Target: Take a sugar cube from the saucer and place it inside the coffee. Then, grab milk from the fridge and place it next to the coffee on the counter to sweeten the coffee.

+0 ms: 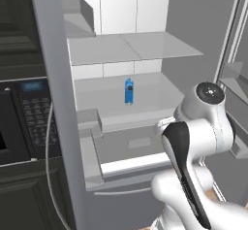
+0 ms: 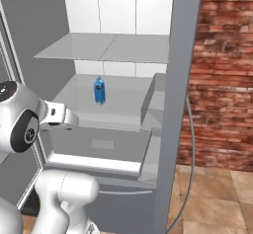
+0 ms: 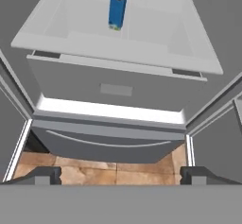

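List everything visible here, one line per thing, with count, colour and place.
milk: one, blue carton with white markings, upright on the lower shelf inside the fridge.
fridge: one, grey outside, white interior, doors open, directly ahead.
shelves: two flat pale ones, one above the other.
drawer: one, pale grey, below the carton's shelf.
microwave: one, black, built into dark cabinets left of the fridge.
brick wall: one, red-brown, right of the fridge.
floor: tan tiles.
gripper: one, dark fingertips, open, holding nothing, in front of the fridge's lower part.
arm: one, white with dark joints.
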Robot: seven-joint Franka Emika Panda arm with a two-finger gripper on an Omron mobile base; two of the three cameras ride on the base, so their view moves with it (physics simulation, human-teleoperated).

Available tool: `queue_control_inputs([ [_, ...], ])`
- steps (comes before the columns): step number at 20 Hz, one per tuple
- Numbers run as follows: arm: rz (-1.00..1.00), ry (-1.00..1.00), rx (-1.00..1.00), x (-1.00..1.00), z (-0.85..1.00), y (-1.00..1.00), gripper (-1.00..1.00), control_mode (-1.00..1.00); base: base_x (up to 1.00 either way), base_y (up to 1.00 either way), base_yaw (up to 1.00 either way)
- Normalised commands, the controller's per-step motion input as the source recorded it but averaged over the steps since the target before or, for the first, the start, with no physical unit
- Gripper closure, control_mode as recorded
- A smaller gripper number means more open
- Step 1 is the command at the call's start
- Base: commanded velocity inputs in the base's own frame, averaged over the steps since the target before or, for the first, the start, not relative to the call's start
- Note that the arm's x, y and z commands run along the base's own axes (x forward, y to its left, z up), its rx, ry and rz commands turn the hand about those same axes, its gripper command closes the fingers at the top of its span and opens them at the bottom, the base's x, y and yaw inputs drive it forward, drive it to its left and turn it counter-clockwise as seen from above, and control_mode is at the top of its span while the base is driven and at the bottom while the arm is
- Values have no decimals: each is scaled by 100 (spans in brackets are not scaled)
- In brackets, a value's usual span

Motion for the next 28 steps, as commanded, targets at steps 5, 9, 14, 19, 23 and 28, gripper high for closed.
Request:
queue_control_inputs([
  [5,1,0,0,2,0,-1,-100,-100,8,-6,8],
  [9,2,-9,0,57,-11,-10,-100,-100,0,0,0],
  [14,2,-43,9,69,-1,-5,-100,-100,0,0,0],
  [19,0,-41,8,53,0,0,-100,-100,0,0,0],
  [23,-6,-14,1,27,0,14,-100,-100,0,0,0],
  [28,-2,0,0,23,-2,2,-100,-100,0,0,0],
])
